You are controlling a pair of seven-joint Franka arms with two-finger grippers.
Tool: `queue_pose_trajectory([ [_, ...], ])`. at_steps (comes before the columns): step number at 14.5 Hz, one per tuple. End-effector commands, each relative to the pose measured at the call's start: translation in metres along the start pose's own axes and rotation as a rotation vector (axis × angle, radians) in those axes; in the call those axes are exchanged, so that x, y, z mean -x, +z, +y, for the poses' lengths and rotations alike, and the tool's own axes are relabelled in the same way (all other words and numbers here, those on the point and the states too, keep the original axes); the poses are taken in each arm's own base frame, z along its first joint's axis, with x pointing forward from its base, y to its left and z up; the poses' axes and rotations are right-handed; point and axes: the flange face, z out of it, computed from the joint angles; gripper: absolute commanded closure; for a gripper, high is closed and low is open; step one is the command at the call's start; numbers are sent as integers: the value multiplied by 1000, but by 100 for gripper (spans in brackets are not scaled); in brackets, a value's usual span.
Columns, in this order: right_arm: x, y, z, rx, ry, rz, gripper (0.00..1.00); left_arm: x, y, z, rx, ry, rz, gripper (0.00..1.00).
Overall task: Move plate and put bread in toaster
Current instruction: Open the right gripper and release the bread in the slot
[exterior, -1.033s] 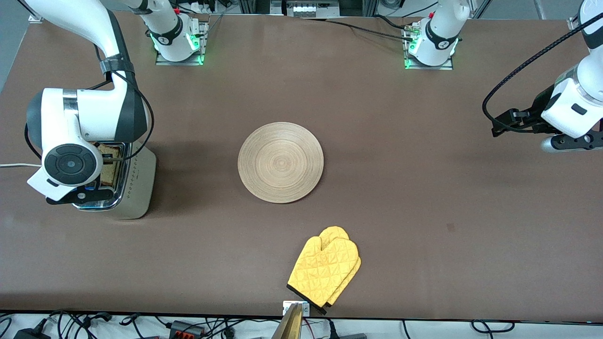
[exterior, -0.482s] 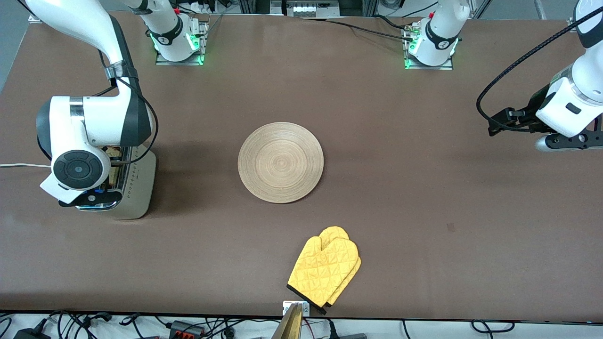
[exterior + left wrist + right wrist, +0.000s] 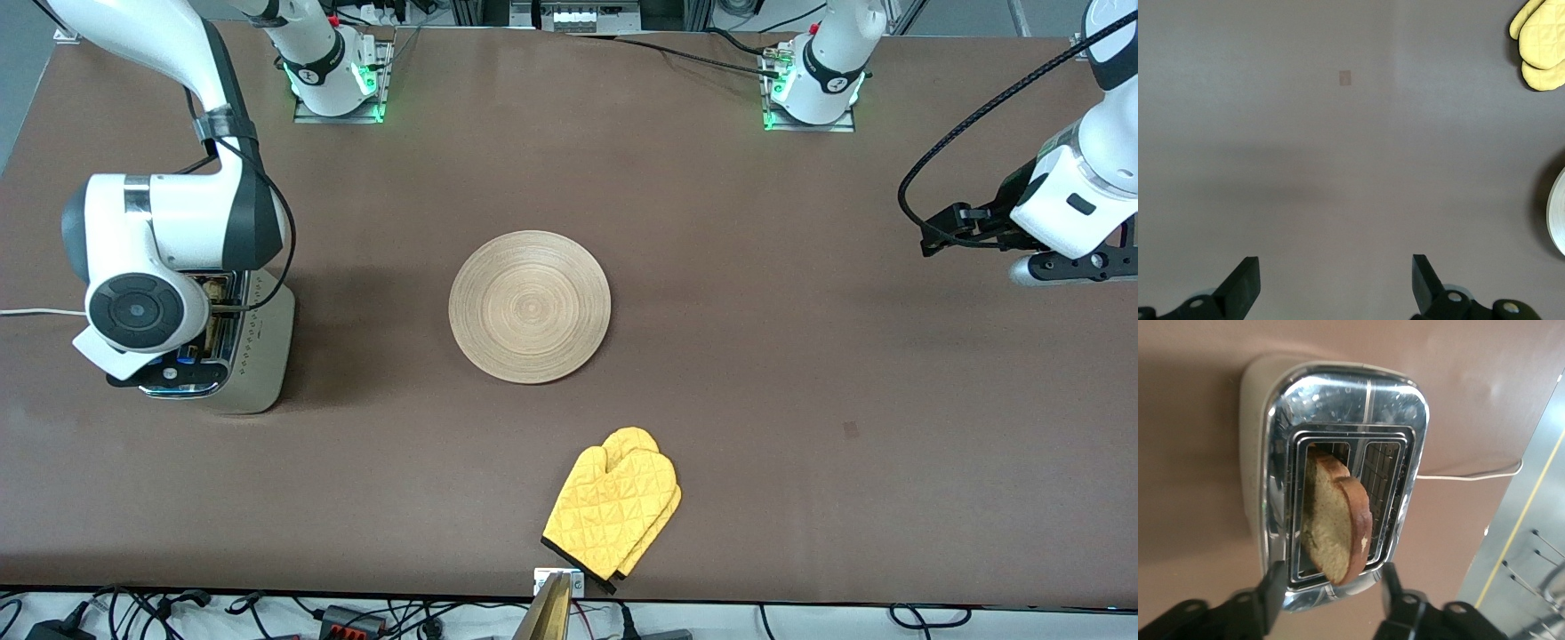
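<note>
The toaster [image 3: 260,351] stands at the right arm's end of the table, its chrome top [image 3: 1338,393] facing the right wrist view. The bread [image 3: 1335,520] stands tilted in one slot, its upper part sticking out; a bit of it shows in the front view [image 3: 213,293]. My right gripper [image 3: 1332,572] hangs over the toaster, open, a finger on each side of the bread with gaps between. The plate [image 3: 530,307] lies bare at the table's middle. My left gripper [image 3: 1335,262] is open and empty, held over bare table at the left arm's end [image 3: 1067,267].
A yellow oven mitt [image 3: 613,511] lies near the table's front edge, nearer to the front camera than the plate; it also shows in the left wrist view [image 3: 1538,43]. The toaster's white cord [image 3: 36,312] runs off the table's end.
My right hand shifted a little over the toaster, and less of the bread shows beside it. My left gripper drifted slightly toward the table's middle, then held still.
</note>
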Motion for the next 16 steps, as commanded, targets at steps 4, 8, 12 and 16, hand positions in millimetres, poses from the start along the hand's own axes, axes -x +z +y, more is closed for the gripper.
queue_pose_trajectory([
  [4, 27, -57, 28, -222, 53, 93, 0, 1, -8, 1, 0, -5, -2, 0],
  [8, 33, -84, 56, -398, 105, 138, 0, 1, -8, 1, 0, -5, -2, 0],
  [12, 37, -93, 72, -495, 103, 164, 0, 1, -8, 1, 0, -5, -2, 0],
  [16, 39, -95, 84, -512, 114, 176, 0, 1, -8, 0, 0, -5, -3, 0],
])
